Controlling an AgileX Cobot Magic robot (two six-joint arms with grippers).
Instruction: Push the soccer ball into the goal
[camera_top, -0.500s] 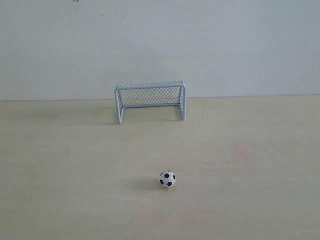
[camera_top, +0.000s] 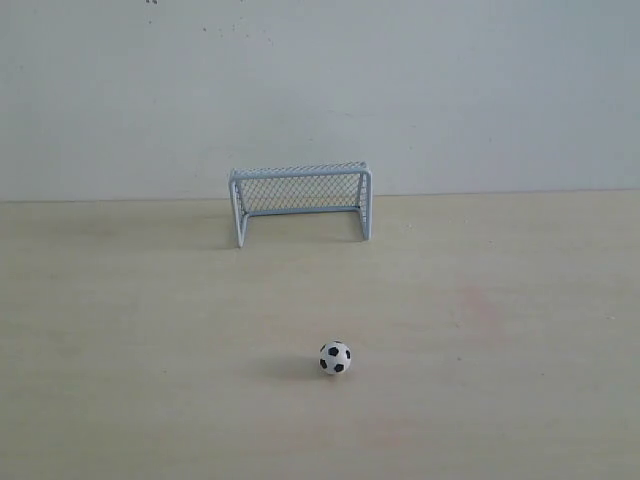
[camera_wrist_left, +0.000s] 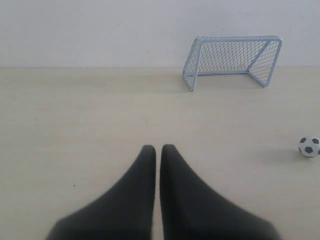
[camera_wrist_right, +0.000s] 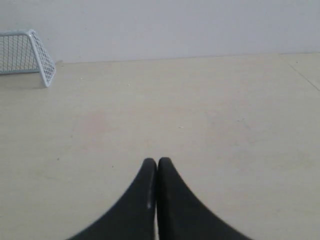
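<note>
The soccer ball (camera_top: 335, 357), small and white with black patches, rests on the pale table in front of the goal (camera_top: 300, 201), well short of its mouth. The goal's grey-white frame and mesh stand against the back wall. Neither arm shows in the exterior view. In the left wrist view my left gripper (camera_wrist_left: 158, 148) is shut with nothing in it; the ball (camera_wrist_left: 309, 146) lies far off to its side and the goal (camera_wrist_left: 231, 60) stands ahead. My right gripper (camera_wrist_right: 157, 161) is also shut and empty, with only a corner of the goal (camera_wrist_right: 31, 55) in its view.
A plain light wall (camera_top: 320, 90) runs along the back edge of the wooden table (camera_top: 150, 330). A faint seam (camera_wrist_right: 302, 75) crosses the table surface at the far side of the right wrist view.
</note>
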